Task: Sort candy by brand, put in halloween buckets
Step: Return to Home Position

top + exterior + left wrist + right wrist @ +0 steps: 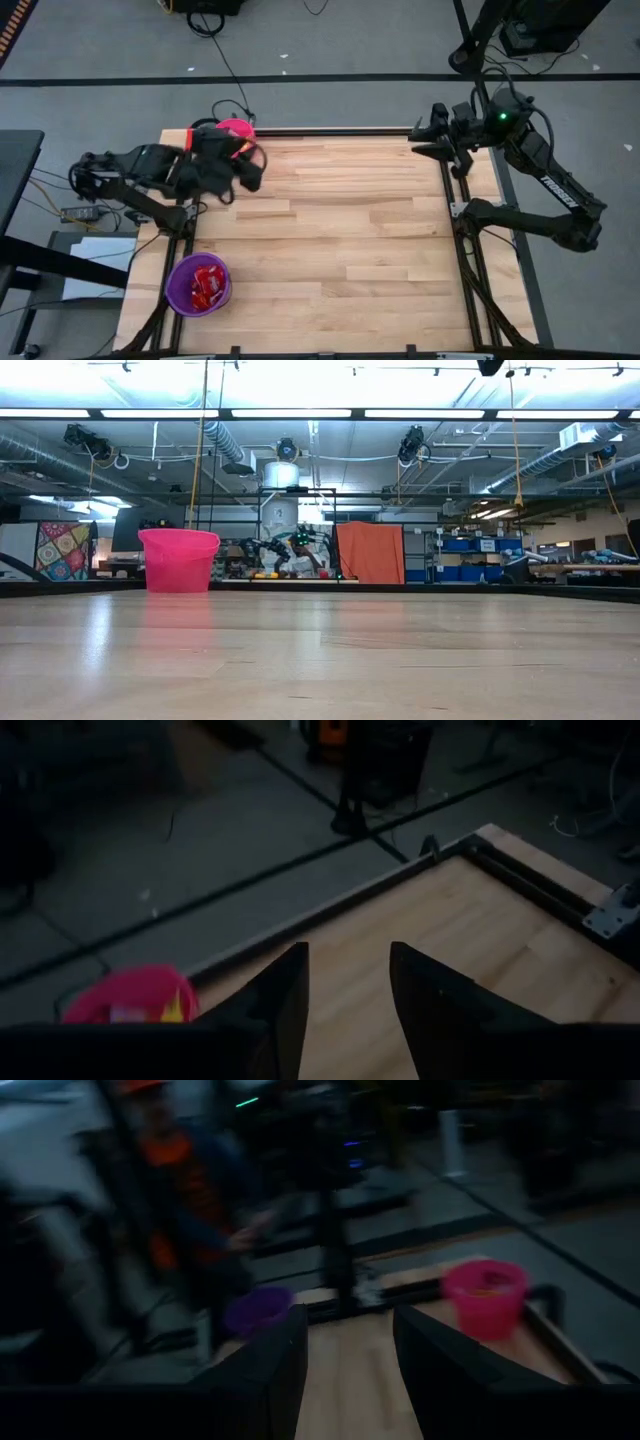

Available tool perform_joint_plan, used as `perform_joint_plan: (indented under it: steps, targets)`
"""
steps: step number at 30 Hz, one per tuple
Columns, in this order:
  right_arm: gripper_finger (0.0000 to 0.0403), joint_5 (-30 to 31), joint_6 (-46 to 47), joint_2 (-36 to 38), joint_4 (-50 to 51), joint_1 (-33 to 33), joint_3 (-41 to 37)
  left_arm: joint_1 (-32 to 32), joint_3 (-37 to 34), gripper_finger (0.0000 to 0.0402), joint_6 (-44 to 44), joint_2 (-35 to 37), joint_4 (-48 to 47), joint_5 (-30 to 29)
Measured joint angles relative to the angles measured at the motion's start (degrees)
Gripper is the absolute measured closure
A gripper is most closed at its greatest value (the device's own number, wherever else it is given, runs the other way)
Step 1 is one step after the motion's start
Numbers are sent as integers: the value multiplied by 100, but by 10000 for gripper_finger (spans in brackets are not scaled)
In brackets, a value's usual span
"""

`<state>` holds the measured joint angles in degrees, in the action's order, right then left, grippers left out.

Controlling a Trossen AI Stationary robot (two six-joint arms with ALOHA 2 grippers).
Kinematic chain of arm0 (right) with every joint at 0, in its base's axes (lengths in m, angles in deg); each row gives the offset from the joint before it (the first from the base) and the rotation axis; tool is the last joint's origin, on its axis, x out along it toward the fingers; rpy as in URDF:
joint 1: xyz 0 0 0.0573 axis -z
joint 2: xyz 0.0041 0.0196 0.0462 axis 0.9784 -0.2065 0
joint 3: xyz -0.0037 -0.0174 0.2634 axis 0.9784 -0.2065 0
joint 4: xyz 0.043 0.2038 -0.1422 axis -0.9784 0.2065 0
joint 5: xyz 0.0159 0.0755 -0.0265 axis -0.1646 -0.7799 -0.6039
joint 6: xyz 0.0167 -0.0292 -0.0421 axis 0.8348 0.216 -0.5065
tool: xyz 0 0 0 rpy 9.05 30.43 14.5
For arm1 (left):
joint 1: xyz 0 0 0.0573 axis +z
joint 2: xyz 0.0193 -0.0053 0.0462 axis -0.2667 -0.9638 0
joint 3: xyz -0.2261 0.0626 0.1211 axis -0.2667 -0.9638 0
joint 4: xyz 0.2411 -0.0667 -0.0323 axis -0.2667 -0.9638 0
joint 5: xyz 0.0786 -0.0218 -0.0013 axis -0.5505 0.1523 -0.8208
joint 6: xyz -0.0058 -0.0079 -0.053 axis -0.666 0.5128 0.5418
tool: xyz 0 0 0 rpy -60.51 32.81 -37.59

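While the left arm (pixel 140 165) hides most of the pink bucket (pixel 237 128), the left claw (pixel 347 955) and right claw (pixel 348 1320) stand spread.

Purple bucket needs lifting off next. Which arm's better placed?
Left, probably. The left gripper hangs open by the pink bucket on the table's left side, the same side as the purple bucket. The right gripper sits at the far right corner, across the table.
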<state>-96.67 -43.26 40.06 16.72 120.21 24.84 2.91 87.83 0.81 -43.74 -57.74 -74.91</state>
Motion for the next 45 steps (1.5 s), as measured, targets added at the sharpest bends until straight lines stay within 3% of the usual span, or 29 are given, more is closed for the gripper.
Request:
perform_joint_plan:
  steps: [3,7,15,19,22,26,30,35,45]
  targets:
    - [241,-630,-273,2,-96,169,0,363,-2,254,-1136,-43,870,199]
    - [241,-949,-281,-9,-542,497,0,1003,-7,254,-2410,-64,1895,1063]
    - [241,-1701,158,-95,-1376,1243,0,2561,-19,254,-4078,-62,3544,4105]
    - [241,-1801,175,-257,-1380,1189,0,2996,-329,255,-4406,-84,4251,5508]
    - [241,-1559,171,-360,-1420,992,0,3101,-628,255,-4446,-103,4702,6173]
    - [241,-898,65,-516,-1548,579,0,3130,-1018,255,-4542,-61,4935,6303]
    - [241,-673,53,-519,-1690,442,0,3126,-1366,255,-4559,179,4922,6319]
    - [241,-620,-79,-127,-1250,840,0,3126,-1918,255,-4502,951,5099,6315]
    - [241,-313,-276,1123,560,1473,0,3126,-3747,255,-4065,2572,5863,6085]
